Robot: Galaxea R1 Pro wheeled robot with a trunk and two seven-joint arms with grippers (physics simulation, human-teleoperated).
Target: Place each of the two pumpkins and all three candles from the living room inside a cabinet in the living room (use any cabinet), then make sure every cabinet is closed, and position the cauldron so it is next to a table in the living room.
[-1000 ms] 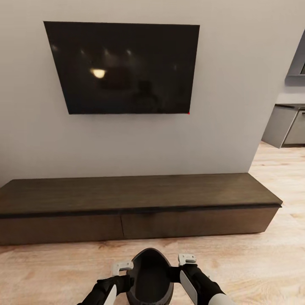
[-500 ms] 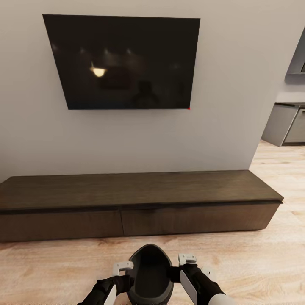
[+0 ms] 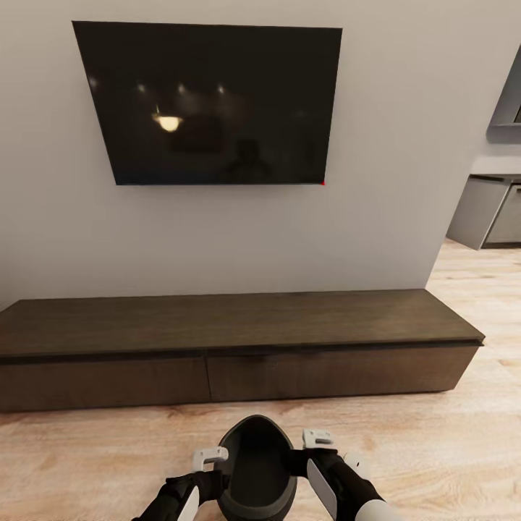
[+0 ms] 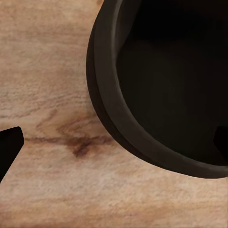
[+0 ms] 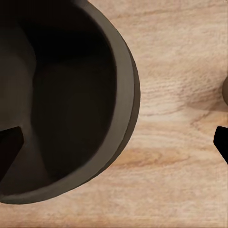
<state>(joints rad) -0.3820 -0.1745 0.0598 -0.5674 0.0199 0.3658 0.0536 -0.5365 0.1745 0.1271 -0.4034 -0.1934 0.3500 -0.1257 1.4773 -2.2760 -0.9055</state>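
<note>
The dark, empty cauldron (image 3: 257, 470) sits low in the head view over the wood floor, between my two arms. My left gripper (image 3: 210, 457) is open at the cauldron's left side. In the left wrist view the cauldron rim (image 4: 107, 95) runs between the wide-apart fingers of the left gripper (image 4: 118, 142). My right gripper (image 3: 318, 438) is open at the right side, and the right gripper (image 5: 116, 145) straddles the cauldron rim (image 5: 128, 85) the same way. The long dark-brown cabinet (image 3: 239, 376) stands ahead against the wall, its drawer fronts flush. A white candle is partly in view on the floor just right of my right gripper; pumpkins, the other candles and table are out of view.
A black TV (image 3: 213, 101) hangs on the wall above the cabinet. Grey kitchen units (image 3: 492, 213) show past the wall's corner at the far right. Light wood floor (image 3: 434, 449) lies between me and the cabinet.
The whole picture has shifted slightly, so the camera moved: the cabinet and TV sit a little higher. The cauldron and both grippers keep their places relative to each other.
</note>
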